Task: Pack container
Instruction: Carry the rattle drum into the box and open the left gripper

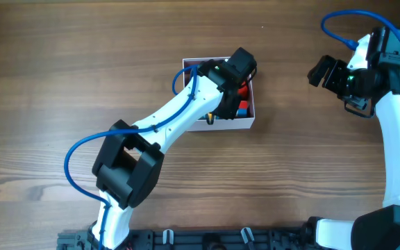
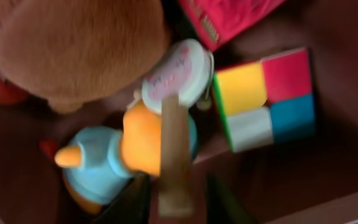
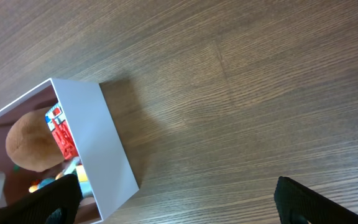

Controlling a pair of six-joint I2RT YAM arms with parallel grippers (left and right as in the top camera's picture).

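The container [image 1: 231,126], a white-walled box with a dusty pink inside [image 2: 328,168], sits mid-table. My left gripper [image 1: 236,87] reaches down into it. In the left wrist view its jaws [image 2: 178,208] stand slightly apart on either side of a wooden stick [image 2: 174,143] with a round white-pink head [image 2: 178,74], and a small gap shows on each side of the stick. Under the stick lies a blue and orange toy [image 2: 104,165]. A brown plush [image 2: 73,43], a colour-square cube [image 2: 266,96] and a red packet [image 2: 229,15] lie around it. My right gripper [image 1: 328,73] hangs wide open, holding nothing.
In the right wrist view the container [image 3: 98,130] is at the lower left, with bare wooden table [image 3: 241,93] between the open fingers [image 3: 300,199]. The right arm stands along the table's right edge, and the arm bases are at the front.
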